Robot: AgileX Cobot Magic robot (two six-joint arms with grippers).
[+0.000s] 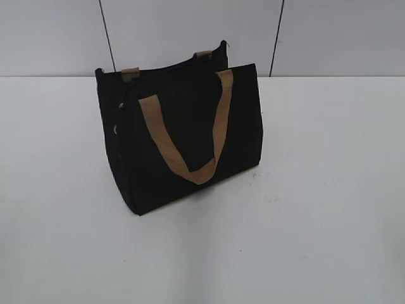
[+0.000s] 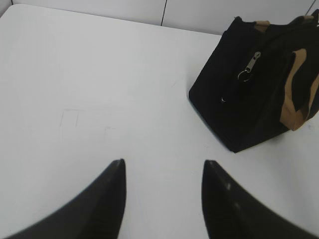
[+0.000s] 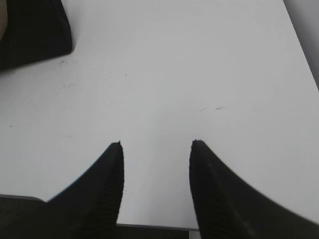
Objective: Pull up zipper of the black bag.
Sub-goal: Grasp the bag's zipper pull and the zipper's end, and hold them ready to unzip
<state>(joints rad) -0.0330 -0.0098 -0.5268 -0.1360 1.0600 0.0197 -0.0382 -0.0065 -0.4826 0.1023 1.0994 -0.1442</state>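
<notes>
Black bag: the black bag [image 1: 183, 139] is a boxy tote of matt black fabric with flat panels and squared corners; it stands upright near the middle of the worktop [image 1: 329, 190], toward the back.
Handles: two loops of flat tan webbing; the near handle [image 1: 190, 130] hangs down the front panel in a long U, and the far handle [image 1: 202, 55] shows only as short tan tabs above the top edge.
Zipper: the zipper [image 2: 249, 66] has a small silvery metal pull with a ring hanging from it, lying against the bag's narrow end panel, high up near the top corner; in the exterior view it is only a faint glint on the bag's left end.
Worktop: plain white, smooth and matt, with faint scuffs and pencil-like marks.
Left gripper: the left gripper [image 2: 163, 163] has dark, curved, tapering fingers [image 2: 109, 199] spread wide apart with nothing between them, above bare worktop, well apart from the bag.
Right gripper: the right gripper [image 3: 156, 143] has finely ribbed black fingers [image 3: 214, 194], likewise parted and holding nothing, with only a corner of the bag at the upper left of its view.
</notes>
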